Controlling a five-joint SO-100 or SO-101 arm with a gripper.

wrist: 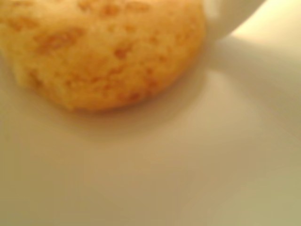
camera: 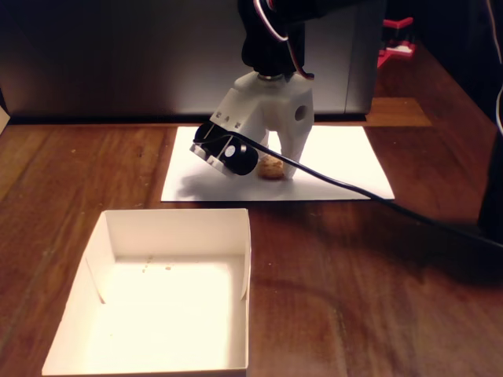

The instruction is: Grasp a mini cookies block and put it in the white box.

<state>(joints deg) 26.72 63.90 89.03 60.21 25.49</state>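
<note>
The mini cookies block (camera: 271,166) is a small tan cookie lying on a flat white paper sheet (camera: 346,169) at the back of the table. My gripper (camera: 275,174) is lowered over it, tips at the sheet. One white finger (camera: 289,161) stands right against the cookie's right side; the other jaw is hidden behind the wrist camera. In the wrist view the cookie (wrist: 103,52) fills the upper left, blurred, resting on the paper, with a white finger (wrist: 225,19) at its upper right. The white box (camera: 118,236) sits open in front, holding only a few crumbs.
A black cable (camera: 393,206) trails from the gripper across the wooden table (camera: 354,298) to the right. A grey panel (camera: 118,55) stands behind the paper. A red object (camera: 397,43) is at the far back right.
</note>
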